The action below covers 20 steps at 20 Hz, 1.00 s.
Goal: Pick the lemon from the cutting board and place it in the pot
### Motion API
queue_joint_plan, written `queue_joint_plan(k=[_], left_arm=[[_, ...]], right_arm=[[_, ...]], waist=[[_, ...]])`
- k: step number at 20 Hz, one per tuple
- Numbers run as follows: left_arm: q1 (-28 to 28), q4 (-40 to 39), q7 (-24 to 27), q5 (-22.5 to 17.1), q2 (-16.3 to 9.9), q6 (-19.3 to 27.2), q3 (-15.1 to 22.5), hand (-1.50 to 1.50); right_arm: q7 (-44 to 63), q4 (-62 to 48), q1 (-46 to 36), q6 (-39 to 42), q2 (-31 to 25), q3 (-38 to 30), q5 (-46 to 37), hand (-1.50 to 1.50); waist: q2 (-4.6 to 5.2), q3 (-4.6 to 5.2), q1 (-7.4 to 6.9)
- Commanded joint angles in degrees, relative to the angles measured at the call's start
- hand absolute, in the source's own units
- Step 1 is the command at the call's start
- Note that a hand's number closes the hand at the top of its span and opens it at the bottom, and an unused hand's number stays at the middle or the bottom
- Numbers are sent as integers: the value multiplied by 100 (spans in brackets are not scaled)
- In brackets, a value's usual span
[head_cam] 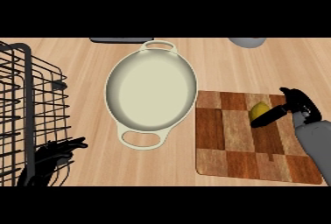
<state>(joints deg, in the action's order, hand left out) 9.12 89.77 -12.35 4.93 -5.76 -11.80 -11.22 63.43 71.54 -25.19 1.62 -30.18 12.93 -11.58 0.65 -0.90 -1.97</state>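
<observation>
A yellow lemon (259,110) lies on the checkered wooden cutting board (226,148) at the right. My right hand (294,106) is against the lemon's right side, with the thumb reaching under its lower edge and the fingers curved beside it; the hand hides part of the fruit. The cream oval pot (150,89) with two loop handles stands on the counter just left of the board, with nothing inside. My left hand (55,153) rests at the lower left behind the wire rack, fingers relaxed.
A black wire dish rack (26,113) fills the left edge. A dark flat object (119,40) and a grey round object (248,41) sit at the counter's far edge. Bare wooden counter lies between pot and rack.
</observation>
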Motion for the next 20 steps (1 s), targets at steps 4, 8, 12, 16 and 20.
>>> queue_joint_plan(k=[4,8,12,16,20], left_arm=[[-667,431,332,611,-391,598,-258,0],[-587,450,352,494,-463,449,-345,0],[-723,318,476,649,-380,590,-332,0],[-554,421,477,634,-344,520,-325,0],[-548,358,539,616,-347,486,-380,0]], right_arm=[[689,-671,-517,195,381,65,52,-150],[715,-1023,-706,152,508,160,-125,-150],[258,-1447,-685,226,374,70,-170,-150],[174,-1707,-743,113,622,60,-231,-150],[109,-1943,-787,188,695,69,-260,-150]], waist=[[-44,89,89],[-57,91,114],[-36,87,185],[-48,86,171],[-55,89,197]])
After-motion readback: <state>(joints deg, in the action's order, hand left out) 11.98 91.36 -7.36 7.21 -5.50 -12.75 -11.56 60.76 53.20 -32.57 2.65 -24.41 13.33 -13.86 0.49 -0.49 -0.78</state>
